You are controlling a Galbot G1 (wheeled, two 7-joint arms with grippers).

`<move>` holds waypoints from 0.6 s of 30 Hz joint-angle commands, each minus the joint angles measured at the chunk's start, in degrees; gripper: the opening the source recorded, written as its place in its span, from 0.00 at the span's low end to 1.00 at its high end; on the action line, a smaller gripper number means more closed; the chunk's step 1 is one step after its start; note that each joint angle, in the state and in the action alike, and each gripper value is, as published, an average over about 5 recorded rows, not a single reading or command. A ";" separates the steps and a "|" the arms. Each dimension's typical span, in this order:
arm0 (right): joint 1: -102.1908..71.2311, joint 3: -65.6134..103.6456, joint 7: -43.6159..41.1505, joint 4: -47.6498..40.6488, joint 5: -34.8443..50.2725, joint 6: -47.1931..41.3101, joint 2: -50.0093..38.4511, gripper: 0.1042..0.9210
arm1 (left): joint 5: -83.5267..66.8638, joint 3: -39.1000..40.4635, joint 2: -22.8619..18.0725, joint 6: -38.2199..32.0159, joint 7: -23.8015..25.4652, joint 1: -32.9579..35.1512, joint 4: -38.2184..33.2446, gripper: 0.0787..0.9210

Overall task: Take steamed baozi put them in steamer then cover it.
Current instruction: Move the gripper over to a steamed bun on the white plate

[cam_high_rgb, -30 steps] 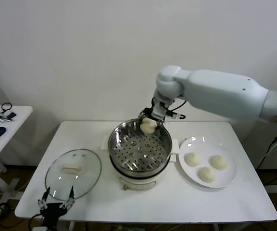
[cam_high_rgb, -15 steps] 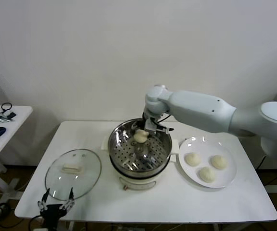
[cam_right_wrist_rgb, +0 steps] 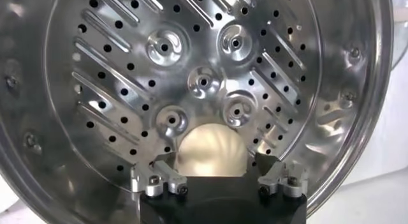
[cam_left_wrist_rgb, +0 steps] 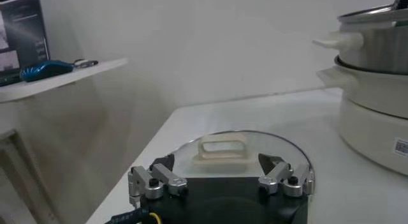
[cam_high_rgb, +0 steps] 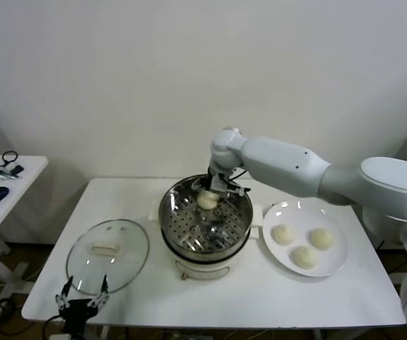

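Right gripper [cam_right_wrist_rgb: 217,180]: jaws spread, one finger each side of a small round cream-white dough bun [cam_right_wrist_rgb: 210,154]. Whether the fingertips press the bun or merely flank it cannot be told; the tips are hidden behind the gripper body in the right wrist view. The bun sits low over the perforated floor of the round shiny stainless-steel steamer basket [cam_right_wrist_rgb: 95,85], toward the far side of the basket in the head view [cam_high_rgb: 207,200]. Contact with the floor is hard to make out.

Head view: right gripper [cam_high_rgb: 217,193] reaches down inside the steamer [cam_high_rgb: 189,234], its fingers mostly masked by the wrist. Steamer sits on a white electric pot base [cam_high_rgb: 203,268] at table centre.

Three more cream-white buns [cam_high_rgb: 282,234] lie on a flat white round plate [cam_high_rgb: 334,268], just right of the pot. Only the head view shows them.

Left gripper [cam_left_wrist_rgb: 220,179]: jaws spread, empty, parked low at the table's near-left edge [cam_high_rgb: 81,301]. Just beyond it lies the round clear glass lid [cam_left_wrist_rgb: 287,152] with its cream rectangular handle [cam_left_wrist_rgb: 223,149], flat on the white table [cam_high_rgb: 260,297], left of the pot.

Left wrist view: pot base [cam_left_wrist_rgb: 376,110] cut off at the frame edge; a small label on it, unreadable.
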 commanded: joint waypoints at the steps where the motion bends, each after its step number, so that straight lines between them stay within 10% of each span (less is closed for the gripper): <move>1: 3.36 -0.77 -3.05 0.72 7.12 -0.34 -0.86 0.88 | 0.07 0.00 0.04 0.04 0.00 -0.04 0.06 0.88; 10: 20.72 -11.67 -15.54 7.34 42.04 -14.84 -14.87 0.88 | 0.17 0.61 -0.34 0.22 0.13 -0.62 -0.36 0.88; 18: 21.17 -19.73 -9.64 8.46 49.74 -29.22 -29.60 0.88 | 0.00 0.84 -0.15 0.46 -0.01 -1.58 0.44 0.88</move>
